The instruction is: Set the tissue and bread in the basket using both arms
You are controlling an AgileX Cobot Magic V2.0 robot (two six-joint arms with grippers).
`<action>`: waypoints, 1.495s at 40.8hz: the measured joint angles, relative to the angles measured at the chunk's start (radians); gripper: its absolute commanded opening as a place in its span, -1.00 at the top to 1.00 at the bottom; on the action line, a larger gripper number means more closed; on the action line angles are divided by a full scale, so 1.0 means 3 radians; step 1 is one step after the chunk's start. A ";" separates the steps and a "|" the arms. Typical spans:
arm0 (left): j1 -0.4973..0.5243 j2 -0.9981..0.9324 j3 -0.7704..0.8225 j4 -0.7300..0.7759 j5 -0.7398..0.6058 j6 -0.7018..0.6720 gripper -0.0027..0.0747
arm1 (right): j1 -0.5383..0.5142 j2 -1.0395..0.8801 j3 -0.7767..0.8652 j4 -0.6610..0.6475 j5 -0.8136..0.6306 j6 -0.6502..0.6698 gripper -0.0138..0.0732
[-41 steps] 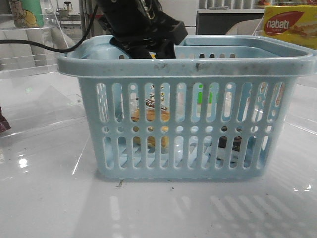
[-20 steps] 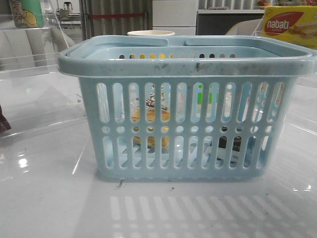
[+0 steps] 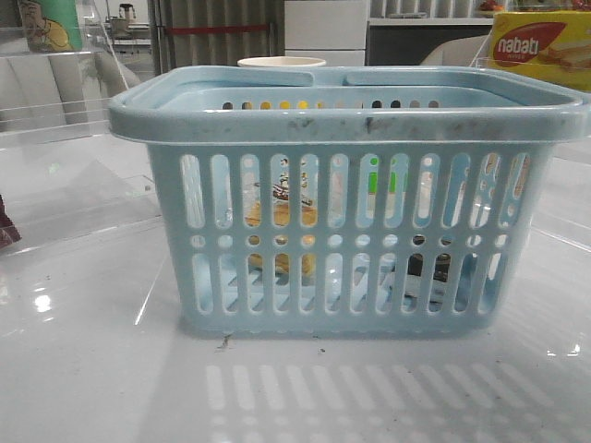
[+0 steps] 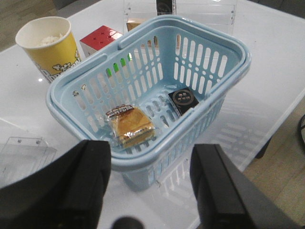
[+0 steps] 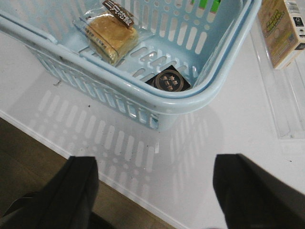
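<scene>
Clear of the basket [image 4: 143,162], both grippers [image 4: 150,181] [image 5: 155,191] gape wide, empty.

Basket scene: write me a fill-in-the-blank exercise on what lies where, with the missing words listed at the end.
1. The bread lies on the floor of the pale blue ____.
2. The tissue shows a ____ patch on top.
3. Both the left gripper and the right gripper have their jaws ____, holding nothing.
4. The popcorn cup beside the basket is mostly ____ in colour.

Missing words: basket; black; open; yellow
</scene>
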 measured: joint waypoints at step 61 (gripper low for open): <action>0.0000 -0.1073 0.1113 0.0007 0.0008 -0.0113 0.70 | 0.0000 0.0000 0.0000 0.0000 0.0005 0.0000 0.52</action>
